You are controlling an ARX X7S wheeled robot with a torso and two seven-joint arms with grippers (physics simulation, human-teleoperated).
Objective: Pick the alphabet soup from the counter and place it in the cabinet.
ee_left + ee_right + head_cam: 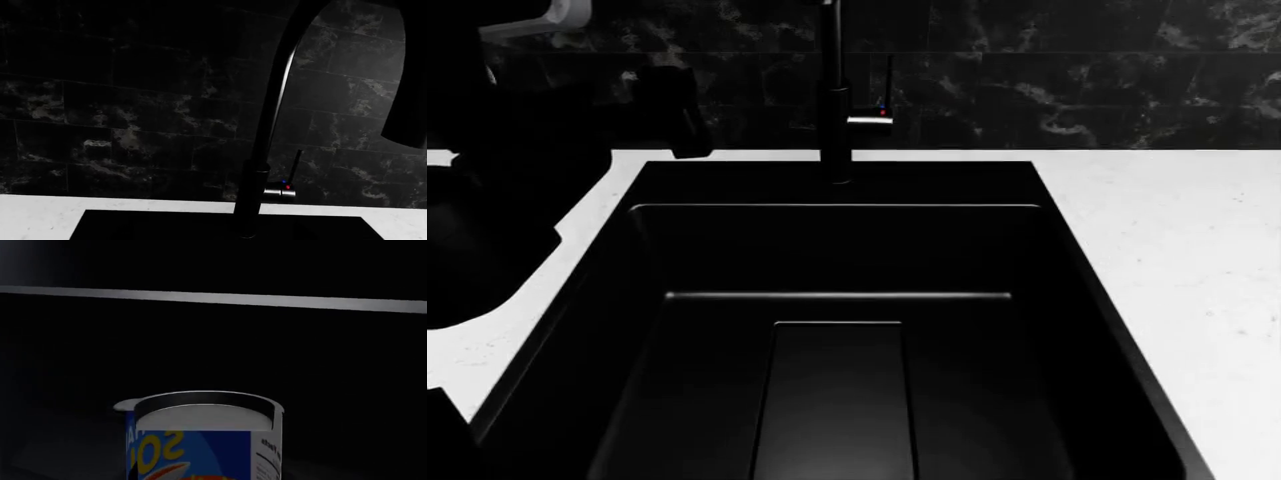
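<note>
The alphabet soup [200, 445], a blue-labelled tin with yellow lettering and a pale silvery lid, fills the lower middle of the right wrist view. It stands upright inside a dark space, right where my right gripper's jaws are, and looks held; the fingers themselves are out of frame. A pale horizontal strip [213, 298] crosses behind it. The white marble counter [1174, 260] surrounds the sink in the head view, and no can shows there. My left gripper [671, 112] is a dark shape raised over the counter's back left; I cannot make out its jaws.
The black sink basin [834, 330] fills the middle of the head view. A black faucet [837, 110] stands behind it and shows close up in the left wrist view [267, 125]. Dark marbled wall tiles [1068, 70] run along the back.
</note>
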